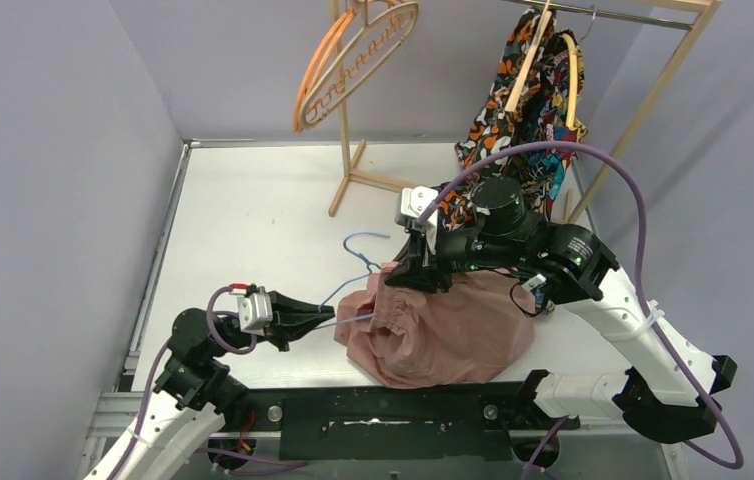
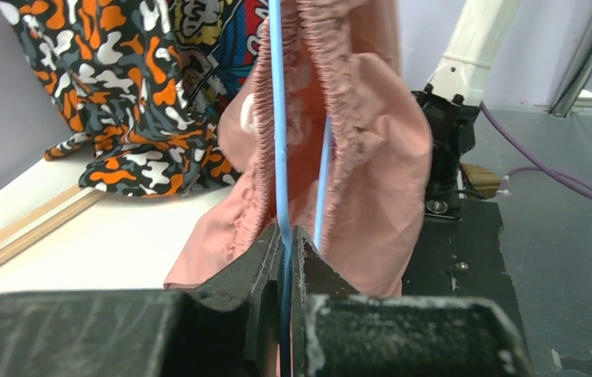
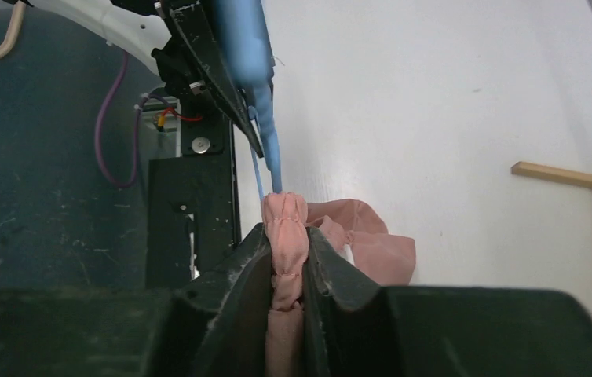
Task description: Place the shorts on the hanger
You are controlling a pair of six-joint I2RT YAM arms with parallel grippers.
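The left gripper (image 2: 286,239) clamps the thin light-blue wire hanger (image 2: 275,110); the right gripper (image 3: 286,243) pinches the waistband of the dusty-pink fabric shorts (image 1: 453,330).

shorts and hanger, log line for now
left fingers: shut on hanger | right fingers: shut on shorts waistband | hanger: partly in waistband opening
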